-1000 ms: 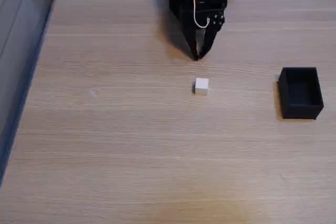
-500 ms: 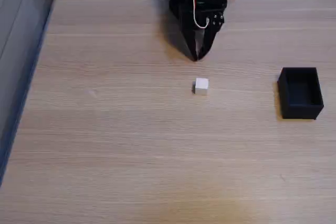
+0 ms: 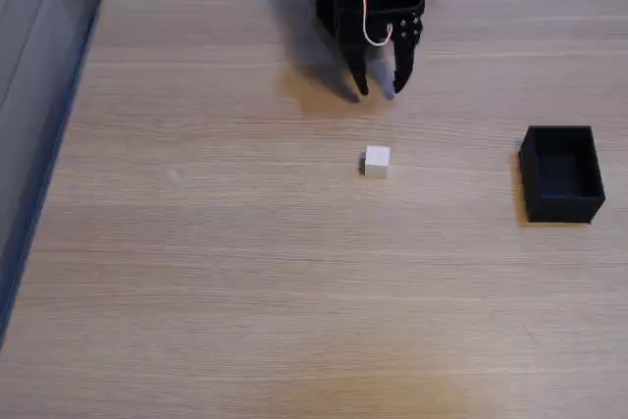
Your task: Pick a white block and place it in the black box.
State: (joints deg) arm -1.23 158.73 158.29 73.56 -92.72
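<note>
Two black fingers parted, holding nothing, above a wooden table.

One gripper (image 3: 381,91) reaches in from the far edge in the fixed view, white and red wires looped over its body, its tips pointing down toward the table (image 3: 245,262) with a clear gap between them. Nearer the camera, apart from the tips, the white block (image 3: 377,161) sits alone on the wood. Well to the right in this view stands the black box (image 3: 561,173), lidless.
</note>
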